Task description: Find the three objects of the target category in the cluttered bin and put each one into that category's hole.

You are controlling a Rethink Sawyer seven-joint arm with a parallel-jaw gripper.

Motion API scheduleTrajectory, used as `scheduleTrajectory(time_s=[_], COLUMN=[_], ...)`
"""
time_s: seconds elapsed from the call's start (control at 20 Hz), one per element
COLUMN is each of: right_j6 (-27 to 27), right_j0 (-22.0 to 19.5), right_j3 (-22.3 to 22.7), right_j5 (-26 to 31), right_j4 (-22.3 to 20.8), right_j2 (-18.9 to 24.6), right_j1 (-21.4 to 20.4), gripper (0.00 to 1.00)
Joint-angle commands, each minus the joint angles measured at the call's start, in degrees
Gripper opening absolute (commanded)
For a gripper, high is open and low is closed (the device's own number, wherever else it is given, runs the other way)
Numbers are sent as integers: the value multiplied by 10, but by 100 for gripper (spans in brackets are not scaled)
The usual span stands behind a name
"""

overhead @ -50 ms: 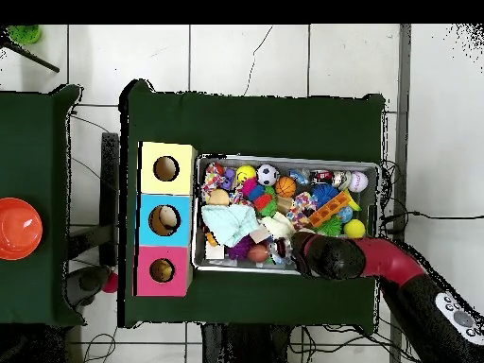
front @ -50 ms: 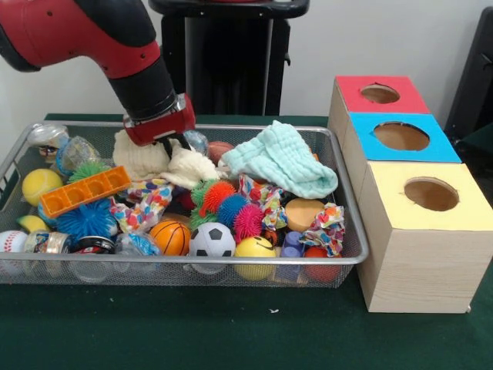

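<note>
A dark green cloth [front @ -50 ms: 231,339] covers the table. On it stands a wire mesh bin [front @ -50 ms: 350,223], and just beside the bin a wooden sorting box [front @ -50 ms: 416,262] with three holes: the red hole [front @ -50 ms: 380,93], the blue hole [front @ -50 ms: 401,136] and the yellow hole [front @ -50 ms: 431,193].

The gripper [front @ -50 ms: 171,143] is down at the bin's back edge, its tips sunk among the cream cloth [front @ -50 ms: 166,163]. Below the red wrist the fingers are nearly closed; whether they hold anything cannot be told.

The target category is not stated and cannot be read from the scene. Candidates lie mixed through the bin:
- Cloths: the cream cloth under the gripper; a mint towel [front @ -50 ms: 281,158] near the back right.
- Balls: a soccer ball [front @ -50 ms: 212,240], a basketball [front @ -50 ms: 169,237] and a yellow ball [front @ -50 ms: 255,254] along the front wall; a tennis ball [front @ -50 ms: 40,185] at the left.

Risks, as judged from this position:
- Cloth may snag on neighbouring items and drag them out when lifted.
- A loose fold may overhang a hole and fail to drop through.
- A blind closure in the pile may take two items together.

Obstructions: an orange moulded tray [front @ -50 ms: 85,191] and spiky rubber toys [front @ -50 ms: 227,208] lie near the gripper, and patterned fabric bows [front @ -50 ms: 327,227] overlap lower items.
</note>
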Motion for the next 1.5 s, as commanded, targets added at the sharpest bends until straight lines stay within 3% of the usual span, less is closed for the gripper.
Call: scheduleTrajectory(time_s=[0.05, 0.85, 1.5], right_j6=[-21, 52, 58], right_j0=[-17, -18, 3], right_j3=[93, 160, 196], right_j5=[-27, -143, -189], right_j4=[48, 88, 115], right_j2=[46, 61, 81], right_j1=[93, 96, 77], gripper=[0, 0, 0])
